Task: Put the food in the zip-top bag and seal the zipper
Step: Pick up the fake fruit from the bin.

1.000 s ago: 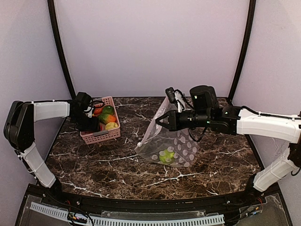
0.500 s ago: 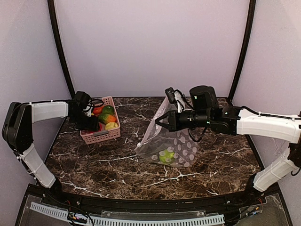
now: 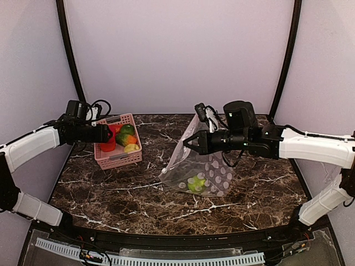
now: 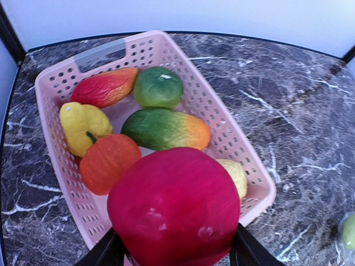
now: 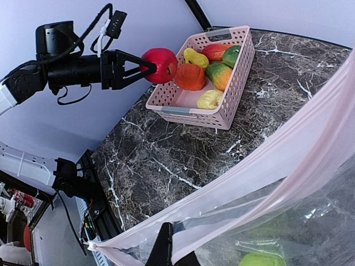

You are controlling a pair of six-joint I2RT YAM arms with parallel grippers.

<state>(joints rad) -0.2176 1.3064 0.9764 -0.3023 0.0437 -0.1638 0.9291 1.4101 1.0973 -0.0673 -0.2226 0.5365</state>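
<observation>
Round glossy red toy fruit (image 4: 175, 208): deep crimson, plain. Pale pink slotted plastic basket (image 4: 230, 138), far left, grey handle inset.

Inside the basket:
- long red-orange piece (image 4: 104, 87)
- round green piece (image 4: 158, 87)
- mango-shaped piece (image 4: 165, 128) shading green to orange
- yellow pepper (image 4: 80, 126)
- orange ribbed piece (image 4: 108, 162)
- pale yellow lemon (image 4: 237, 174)

Clear crinkly plastic bag (image 3: 213, 169), right of basket: pale round dots, pink strip (image 5: 277, 160) along one edge, yellow-green toy fruit (image 3: 195, 183) showing through. Tabletop (image 3: 111, 194): dark brown marble, white veining.

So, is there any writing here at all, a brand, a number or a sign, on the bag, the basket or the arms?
None: no text can be read in any view.
The zip-top bag: only pale round dots, no words.
The pink basket and the red toy fruit: plain, no label.
The left arm and the right arm: no legible marking.
</observation>
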